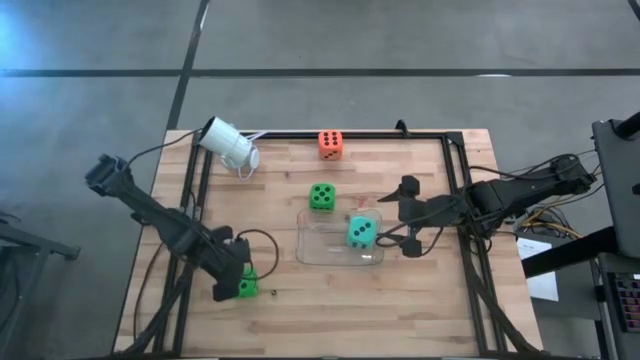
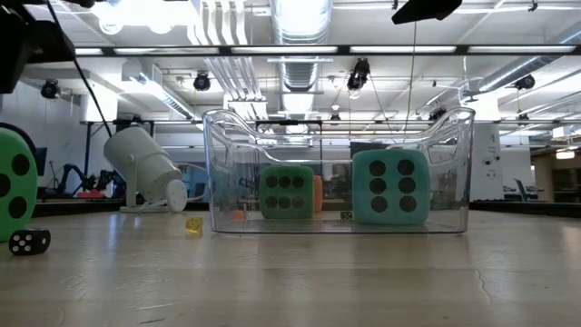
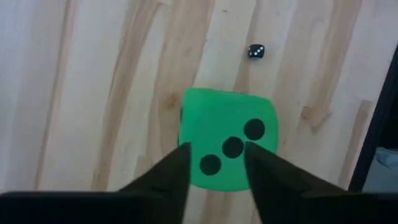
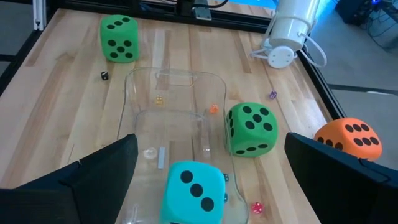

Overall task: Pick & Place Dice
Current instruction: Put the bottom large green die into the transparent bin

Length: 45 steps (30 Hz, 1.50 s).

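Note:
One bright green die rests on the table near its front left, three pips up. My left gripper hovers over it, open, fingertips narrower than the die. A teal die sits inside a clear plastic tub. The second green die stands just beyond the tub, and the orange die lies near the far edge. My right gripper is wide open, right of the tub.
A white cylindrical camera lies at the far left with its cable. Tiny dice are scattered about: a black one by the near green die, a yellow one. A black frame borders the table.

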Each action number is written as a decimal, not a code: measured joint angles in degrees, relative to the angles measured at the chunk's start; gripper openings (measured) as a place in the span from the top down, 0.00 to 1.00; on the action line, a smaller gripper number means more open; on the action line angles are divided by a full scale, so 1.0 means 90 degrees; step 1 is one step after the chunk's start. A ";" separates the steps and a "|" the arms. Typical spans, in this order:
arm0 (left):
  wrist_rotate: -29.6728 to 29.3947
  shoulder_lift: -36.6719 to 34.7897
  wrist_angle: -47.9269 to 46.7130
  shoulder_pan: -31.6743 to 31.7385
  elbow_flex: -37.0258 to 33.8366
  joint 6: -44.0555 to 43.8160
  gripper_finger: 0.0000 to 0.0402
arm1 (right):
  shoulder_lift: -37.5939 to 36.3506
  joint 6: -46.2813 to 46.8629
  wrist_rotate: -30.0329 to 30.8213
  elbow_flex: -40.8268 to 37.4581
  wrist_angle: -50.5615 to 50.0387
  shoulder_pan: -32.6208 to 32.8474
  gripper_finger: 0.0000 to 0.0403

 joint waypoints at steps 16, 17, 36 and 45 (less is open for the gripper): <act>0.0207 0.0165 0.0297 -0.0097 -0.0007 -0.0330 0.05 | 0.0000 0.0000 -0.0001 0.0000 0.0005 0.0000 0.01; 0.0206 0.0165 0.0299 -0.0096 -0.0007 -0.0330 0.05 | 0.0000 0.0000 -0.0001 0.0000 0.0005 0.0000 0.01; 0.0158 0.0544 0.0481 -0.0256 -0.0392 -0.0092 0.01 | 0.0000 0.0002 0.0001 0.0000 0.0010 0.0000 0.01; 0.0405 0.1036 0.0380 -0.0276 -0.0165 -0.0138 0.01 | 0.0000 0.0001 0.0000 0.0001 0.0007 0.0000 0.01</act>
